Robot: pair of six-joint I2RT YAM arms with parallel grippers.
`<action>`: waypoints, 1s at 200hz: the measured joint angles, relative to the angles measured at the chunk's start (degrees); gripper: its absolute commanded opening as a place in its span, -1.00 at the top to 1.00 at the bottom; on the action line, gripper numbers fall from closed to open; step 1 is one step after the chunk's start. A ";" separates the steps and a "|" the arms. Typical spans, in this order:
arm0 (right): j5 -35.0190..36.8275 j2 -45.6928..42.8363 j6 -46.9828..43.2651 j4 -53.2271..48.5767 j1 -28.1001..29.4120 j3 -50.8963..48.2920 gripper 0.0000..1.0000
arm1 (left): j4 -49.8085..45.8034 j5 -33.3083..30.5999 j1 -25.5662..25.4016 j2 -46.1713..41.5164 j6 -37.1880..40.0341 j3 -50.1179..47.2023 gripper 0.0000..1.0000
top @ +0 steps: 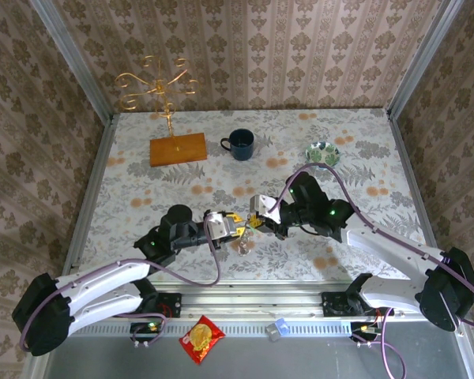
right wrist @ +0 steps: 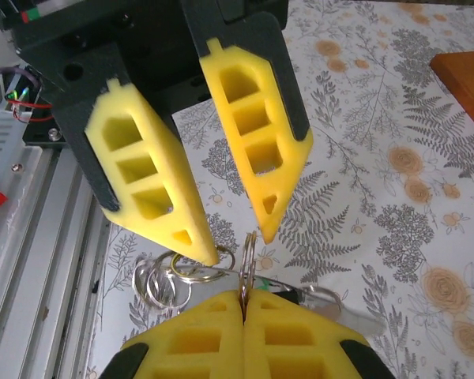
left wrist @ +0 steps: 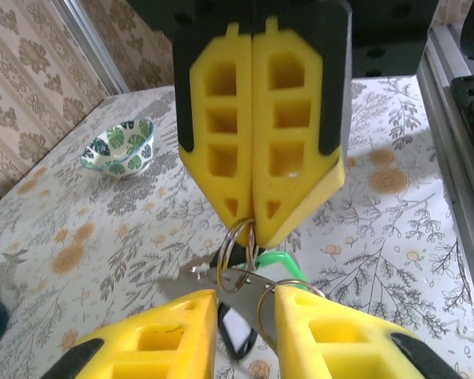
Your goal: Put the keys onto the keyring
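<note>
While the wide bench (top: 142, 181) carries everything, we see two grippers meeting above its near edge. The left gripper (right wrist: 237, 241) has its fingers apart and holds nothing. The right gripper (left wrist: 254, 225) has its fingers closed on the keyring (right wrist: 248, 257), which stands on edge between the two. Just below it is one key (left wrist: 275, 263) with a green head, and beside it a bunch of other rings (right wrist: 159, 283), at least three. We judge the keyring light, stiff and slippery. Its thin rim is best pinched flat, and the key taken by the plastic head.
</note>
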 measured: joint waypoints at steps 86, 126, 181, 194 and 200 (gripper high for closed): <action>8.85 4.02 -7.43 -12.37 4.76 9.01 1.00 | -6.99 -0.85 -0.02 0.46 3.23 4.35 0.55; 10.64 4.79 -8.61 -13.81 5.60 10.36 1.00 | -7.28 -0.57 -0.04 0.83 4.33 4.72 0.84; 11.69 3.34 -7.30 -11.28 5.42 8.50 0.76 | -8.11 0.68 -0.07 0.94 4.74 4.83 1.00; 11.52 2.34 -6.71 -10.16 5.01 7.41 0.76 | -8.09 0.70 -0.09 0.92 4.72 4.83 1.00; 11.43 1.92 -6.60 -9.68 4.81 6.93 0.76 | -8.07 0.70 -0.09 0.90 4.70 4.83 1.00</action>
